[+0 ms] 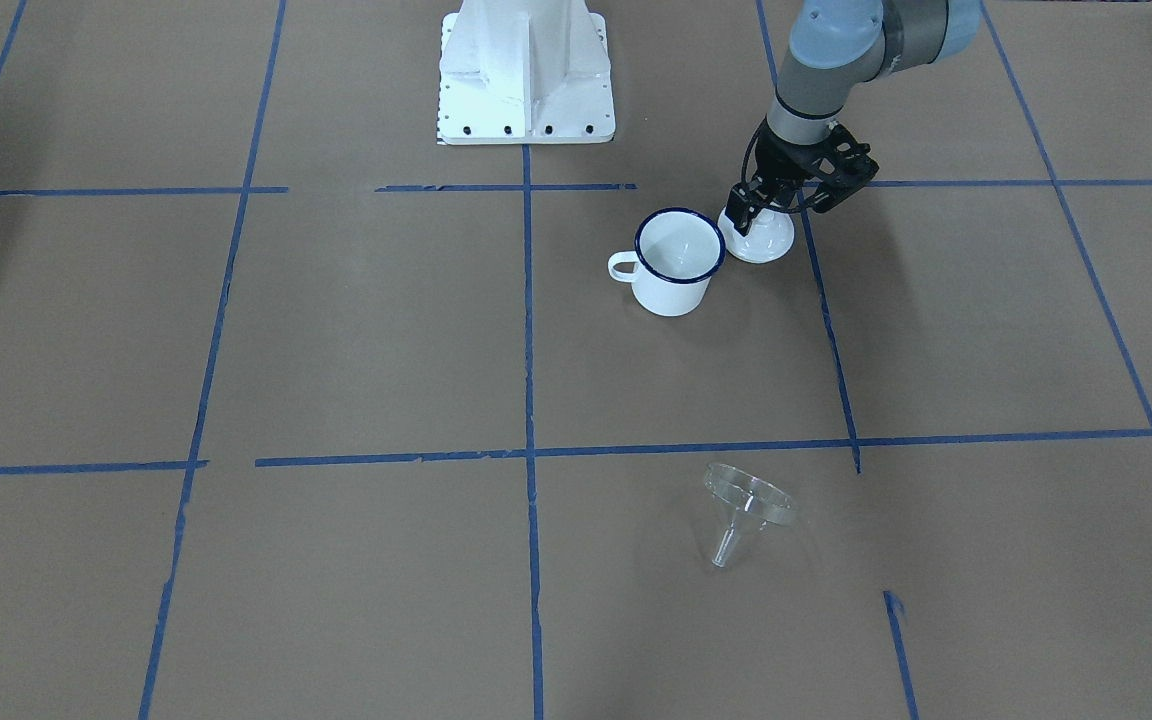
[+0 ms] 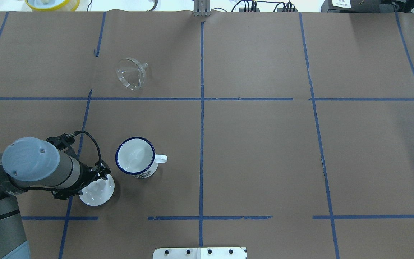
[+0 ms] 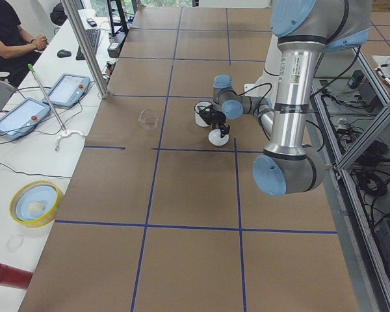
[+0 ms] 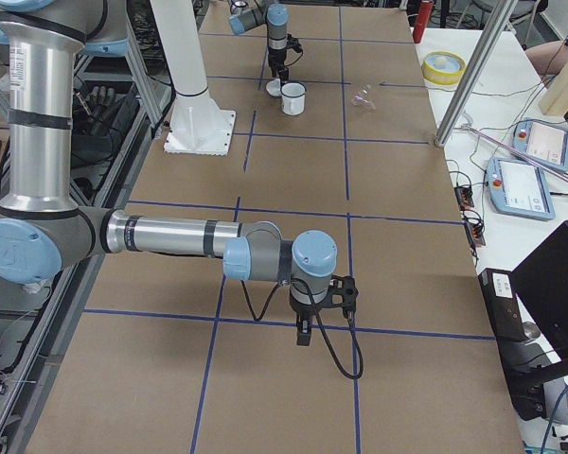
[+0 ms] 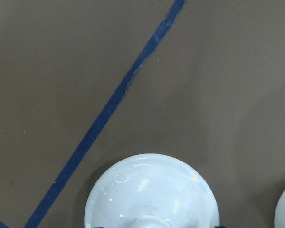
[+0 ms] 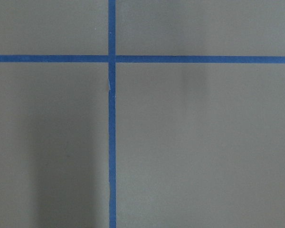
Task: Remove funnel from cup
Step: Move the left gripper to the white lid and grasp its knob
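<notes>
The clear funnel (image 1: 748,503) lies on its side on the brown table, far from the cup; it also shows in the overhead view (image 2: 131,73). The cup (image 1: 676,262), a white mug with a dark blue rim (image 2: 135,157), stands upright and empty. My left gripper (image 1: 748,215) points down over a white knobbed lid (image 2: 101,192) that rests on the table right beside the cup. In the left wrist view the lid (image 5: 152,190) fills the bottom, with dark fingertips showing wide apart at its edges, so the gripper looks open. My right gripper (image 4: 304,333) hangs over bare table far away; it is open.
Blue tape lines (image 2: 202,108) divide the brown table into squares. The robot's white base plate (image 1: 526,75) stands at the table's near-robot edge. A yellow bowl (image 2: 51,3) sits beyond the far edge.
</notes>
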Motion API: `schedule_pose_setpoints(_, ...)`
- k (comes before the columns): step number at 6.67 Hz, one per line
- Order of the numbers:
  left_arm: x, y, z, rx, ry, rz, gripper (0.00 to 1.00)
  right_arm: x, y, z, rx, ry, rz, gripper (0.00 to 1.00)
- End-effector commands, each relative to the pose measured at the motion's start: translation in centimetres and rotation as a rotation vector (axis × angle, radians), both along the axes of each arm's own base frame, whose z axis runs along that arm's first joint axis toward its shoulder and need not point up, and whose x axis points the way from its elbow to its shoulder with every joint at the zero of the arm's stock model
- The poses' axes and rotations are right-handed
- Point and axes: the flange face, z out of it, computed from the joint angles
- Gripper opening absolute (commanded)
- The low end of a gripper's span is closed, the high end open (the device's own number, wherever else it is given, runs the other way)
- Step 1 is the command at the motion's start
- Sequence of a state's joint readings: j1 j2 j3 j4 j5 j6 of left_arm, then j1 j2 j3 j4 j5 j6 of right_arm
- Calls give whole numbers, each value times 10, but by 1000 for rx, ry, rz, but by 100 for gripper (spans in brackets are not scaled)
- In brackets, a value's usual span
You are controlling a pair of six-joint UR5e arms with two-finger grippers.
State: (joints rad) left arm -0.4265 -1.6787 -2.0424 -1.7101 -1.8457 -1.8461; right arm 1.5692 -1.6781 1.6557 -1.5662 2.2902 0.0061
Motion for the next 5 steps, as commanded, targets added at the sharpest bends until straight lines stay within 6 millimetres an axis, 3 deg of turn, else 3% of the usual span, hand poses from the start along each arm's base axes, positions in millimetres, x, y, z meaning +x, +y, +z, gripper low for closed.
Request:
schedule_pose_setpoints(1, 0, 1, 0, -4, 3, -1, 63, 0, 0, 0, -1, 0, 0, 100)
schedule_pose_setpoints(3, 0, 0, 1, -4, 1, -1, 43, 0, 0, 0, -1, 0, 0, 100)
schedule_pose_setpoints(4, 0, 1, 0, -5, 3, 2, 14, 0, 0, 0, 1, 0, 0, 100)
schedule_pose_setpoints(5, -3, 2, -3, -7, 7, 1, 0, 0, 0, 0, 1, 0, 0, 100)
